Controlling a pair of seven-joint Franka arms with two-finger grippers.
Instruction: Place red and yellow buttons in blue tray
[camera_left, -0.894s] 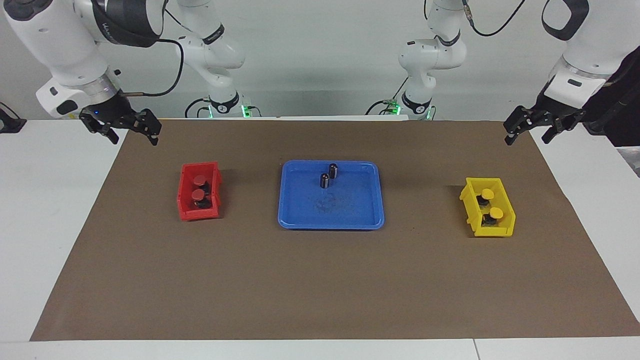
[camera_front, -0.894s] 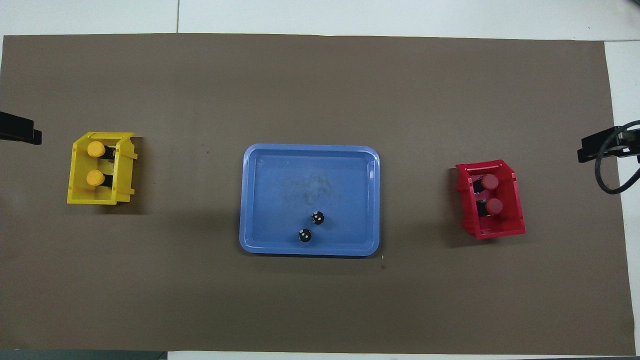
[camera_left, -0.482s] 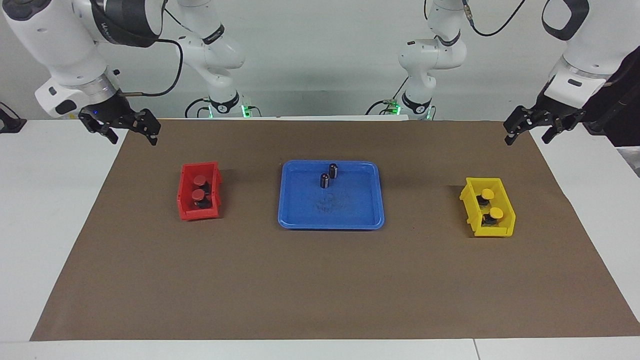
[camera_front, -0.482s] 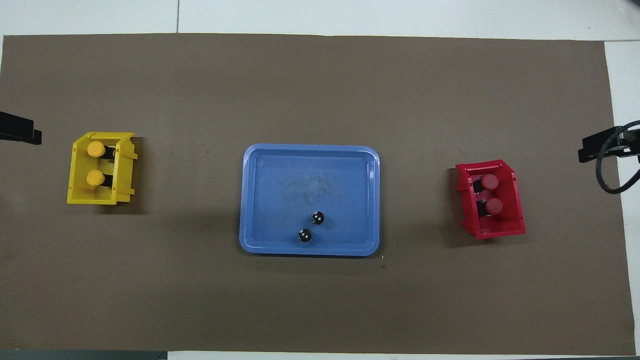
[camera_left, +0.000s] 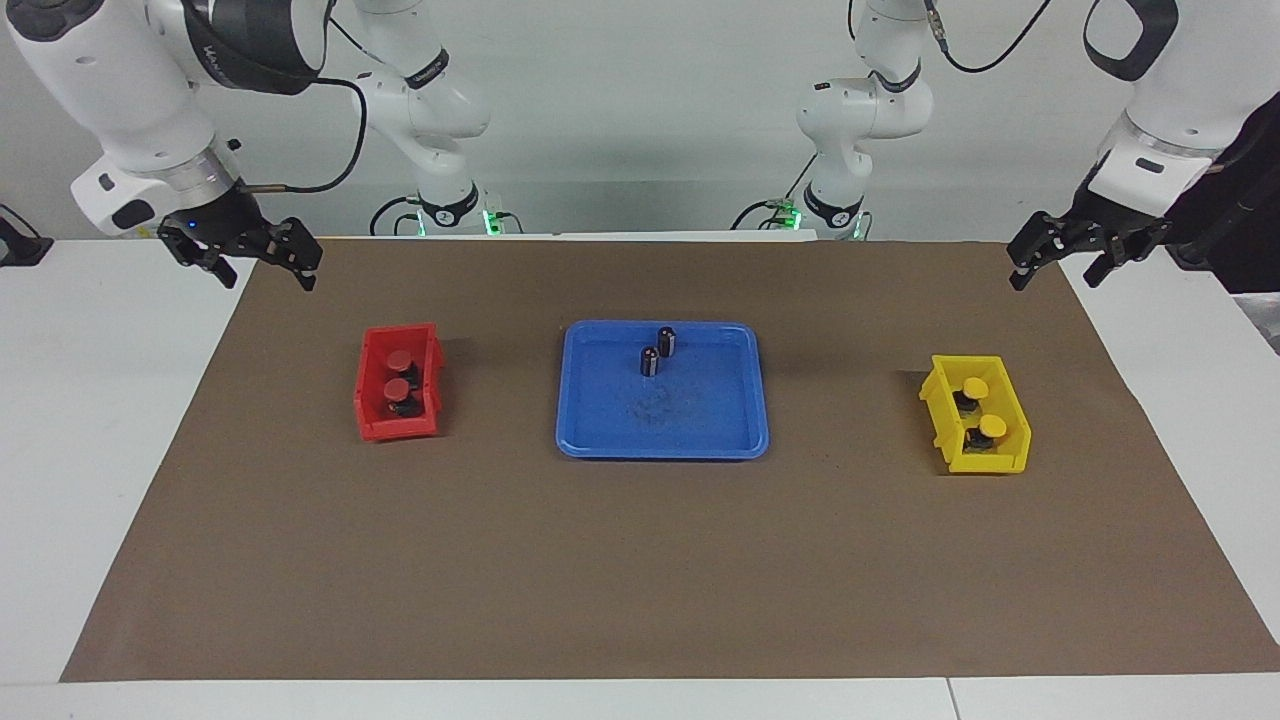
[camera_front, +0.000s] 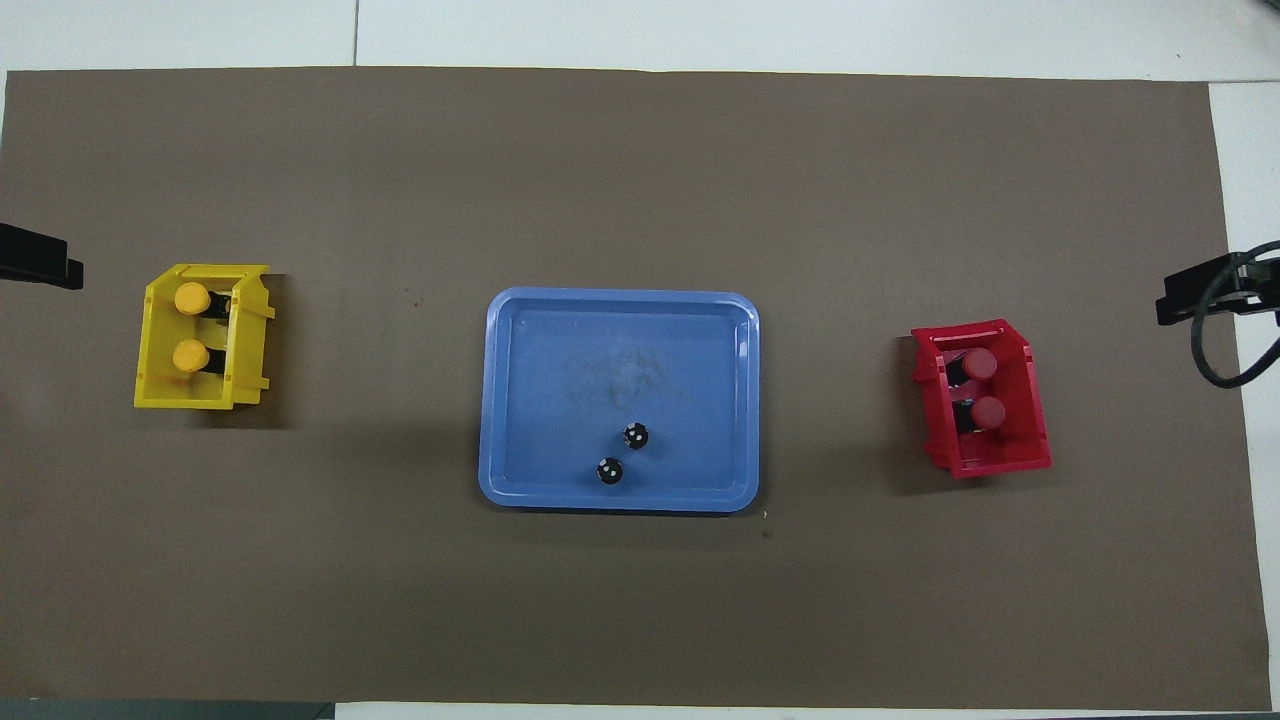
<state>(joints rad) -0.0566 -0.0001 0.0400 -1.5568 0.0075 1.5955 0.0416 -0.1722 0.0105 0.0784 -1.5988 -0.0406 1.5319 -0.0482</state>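
Red buttons (camera_left: 399, 373) in red bin (camera_left: 372, 415), well apart from right gripper (camera_left: 262, 268), fingers spread; left gripper (camera_left: 1058, 268) likewise, empty.

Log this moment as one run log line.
right gripper open, waiting | left gripper open, waiting | red buttons in red bin | yellow buttons in yellow bin | blue tray: two dark cylinders

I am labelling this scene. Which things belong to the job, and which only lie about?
Job: two red buttons, two yellow buttons, blue tray.
Only there: two dark cylinders, red bin, yellow bin, brown mat.
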